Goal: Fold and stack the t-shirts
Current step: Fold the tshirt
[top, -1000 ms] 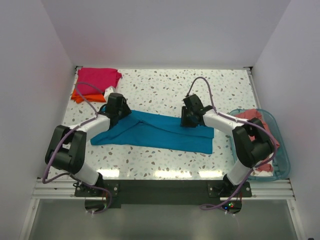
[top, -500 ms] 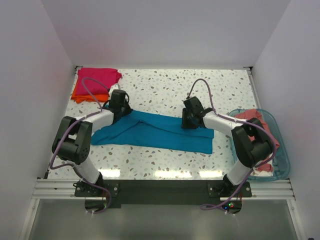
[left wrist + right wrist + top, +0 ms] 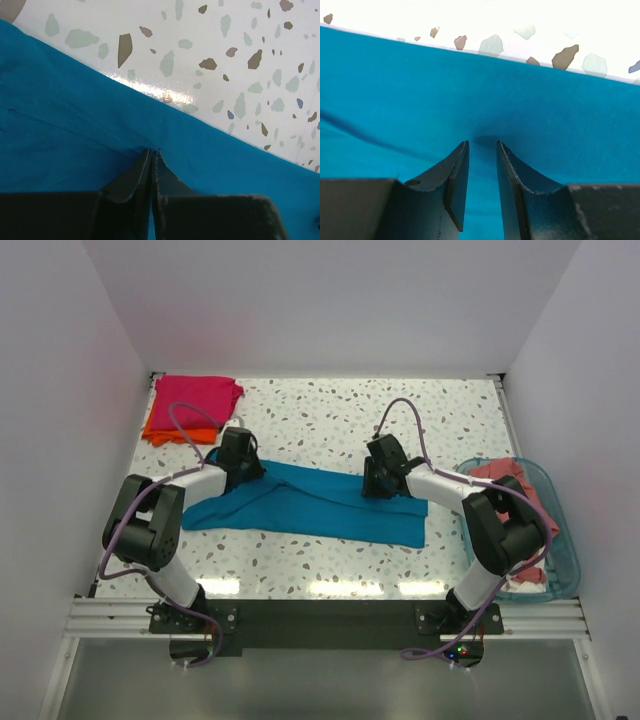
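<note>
While the pink shirt (image 3: pixel 196 395) sits on the orange shirt (image 3: pixel 168 431) at the far-left corner of the table (image 3: pixel 320 420), the left arm crooks inward, its left claw (image 3: pixel 151 153) pinched tight on a pucker of the teal shirt (image 3: pixel 320 504), which lies spread across the middle. Over on the right, the right arm folds in too, right claw (image 3: pixel 482 146) slightly spread with tips pressed onto that shirt's far edge, and the salmon shirt (image 3: pixel 500 472) lies in the basket (image 3: pixel 562 545).

Bright, even light; white glare on the speckled table (image 3: pixel 165 95), overexposed right-wrist background.
</note>
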{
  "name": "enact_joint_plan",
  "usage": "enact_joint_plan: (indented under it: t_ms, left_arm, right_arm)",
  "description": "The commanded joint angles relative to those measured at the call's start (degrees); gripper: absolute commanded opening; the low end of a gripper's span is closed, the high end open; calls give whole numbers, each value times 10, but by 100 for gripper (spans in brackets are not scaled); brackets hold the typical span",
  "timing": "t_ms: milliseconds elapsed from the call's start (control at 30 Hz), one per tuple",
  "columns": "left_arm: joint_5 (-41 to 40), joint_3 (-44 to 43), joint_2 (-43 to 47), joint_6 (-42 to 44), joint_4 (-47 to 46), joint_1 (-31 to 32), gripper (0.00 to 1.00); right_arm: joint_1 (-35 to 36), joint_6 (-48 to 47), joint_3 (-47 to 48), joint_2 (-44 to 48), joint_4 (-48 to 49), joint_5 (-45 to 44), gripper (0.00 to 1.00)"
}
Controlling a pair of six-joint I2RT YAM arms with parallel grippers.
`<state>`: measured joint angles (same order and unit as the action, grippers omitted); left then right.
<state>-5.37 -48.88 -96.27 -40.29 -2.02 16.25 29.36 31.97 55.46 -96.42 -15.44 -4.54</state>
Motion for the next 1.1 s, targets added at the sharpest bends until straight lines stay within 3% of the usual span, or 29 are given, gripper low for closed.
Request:
enact_joint_plan:
  t_ms: [0, 1067]
  left_arm:
    - [25, 1, 25, 18, -10, -1, 8]
    - [106, 116, 172, 19, -13, 13, 2]
  right_arm:
    - [3, 5, 3, 2, 23, -2, 32]
    - [3, -5, 2, 4, 12, -6, 32]
